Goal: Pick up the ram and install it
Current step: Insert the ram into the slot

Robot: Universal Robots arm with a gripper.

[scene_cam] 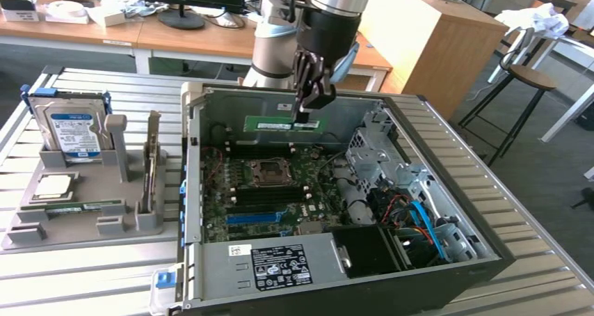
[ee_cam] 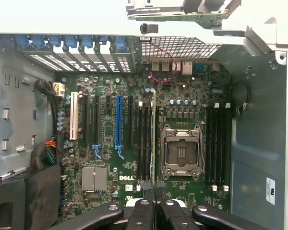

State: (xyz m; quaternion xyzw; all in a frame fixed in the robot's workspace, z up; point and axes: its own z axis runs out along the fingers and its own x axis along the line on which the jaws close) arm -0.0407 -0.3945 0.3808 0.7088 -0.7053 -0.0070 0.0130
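Note:
The ram (scene_cam: 274, 124) is a thin green stick with a white label. It hangs level inside the open computer case (scene_cam: 190, 191), near its back wall and above the motherboard (scene_cam: 243, 204). My gripper (scene_cam: 304, 120) is shut on the stick's end toward the exterior view's right. In the wrist view the ram (ee_cam: 154, 134) appears edge-on as a thin line running out from my gripper (ee_cam: 154, 188). It lies over the gap between the black memory slots (ee_cam: 143, 139) and the CPU socket (ee_cam: 182, 152).
A grey holder (scene_cam: 83, 191) on the exterior view's left carries a hard drive (scene_cam: 74, 128) and an upright expansion card (scene_cam: 151, 163). Drive cages and cables (scene_cam: 408, 204) fill the case's right side, and the power supply (scene_cam: 278, 264) lies along its front. More memory slots (ee_cam: 218, 143) flank the socket.

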